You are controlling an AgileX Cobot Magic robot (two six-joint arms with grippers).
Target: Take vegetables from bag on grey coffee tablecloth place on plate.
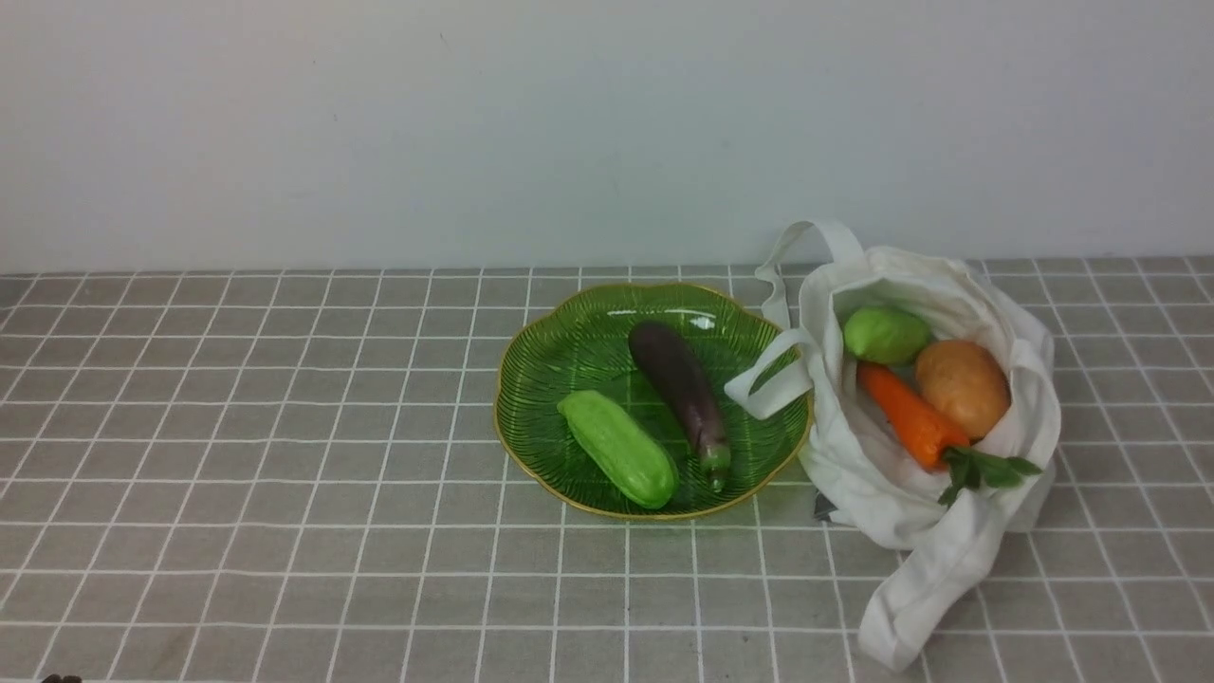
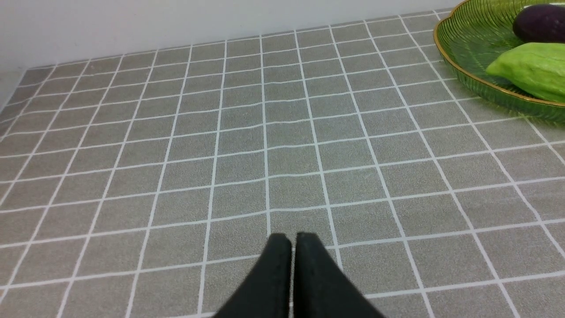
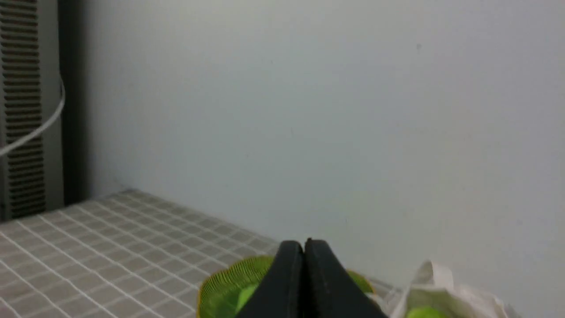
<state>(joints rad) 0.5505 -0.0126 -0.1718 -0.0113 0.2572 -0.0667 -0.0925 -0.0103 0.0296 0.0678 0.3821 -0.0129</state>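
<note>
The green plate [image 1: 569,351] sits mid-table on the checked tablecloth [image 1: 237,455]. On it lie a pale green gourd [image 1: 618,449] and a dark purple eggplant [image 1: 681,384]. The white bag [image 1: 901,493] lies open right of the plate, one strap over its rim. In it are a green gourd [image 1: 887,334], an orange carrot [image 1: 909,414] and a tan potato [image 1: 963,386]. Neither gripper shows in the front view. My left gripper [image 2: 292,240] is shut and empty, low over bare cloth left of the plate [image 2: 468,48]. My right gripper [image 3: 303,245] is shut and empty, raised, with plate [image 3: 220,287] and bag [image 3: 441,282] beyond it.
A pale wall runs along the table's far edge. In the right wrist view a dark slatted panel [image 3: 20,110] and a white cable [image 3: 39,126] stand beyond the table's left end.
</note>
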